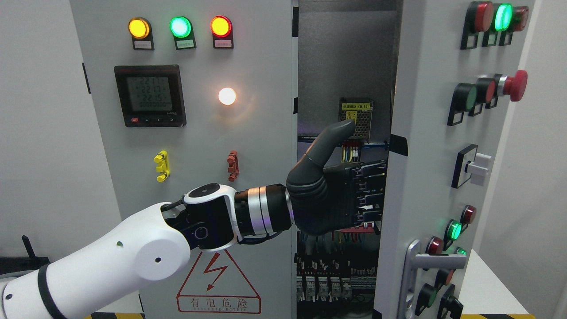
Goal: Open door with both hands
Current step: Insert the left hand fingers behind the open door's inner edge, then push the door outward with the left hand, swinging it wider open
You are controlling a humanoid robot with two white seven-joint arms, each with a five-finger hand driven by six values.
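Left hand reaches into the gap, fingers hooked behind the inner edge of the right door, thumb raised; door stands ajar.

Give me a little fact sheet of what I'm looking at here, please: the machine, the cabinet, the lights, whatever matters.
Setting: grey electrical cabinet with two doors
Right door: swung partly open, wiring visible in the gap
Left door: looks closed
Left hand: reaching into the gap, fingers behind the right door's edge, thumb raised
Right hand: not in view
Door handle: silver, low on the right door, untouched
Top lamps: amber, green, red, all lit
Meter: digits too blurred to read
Warning triangle: red lightning bolt, low on the left door
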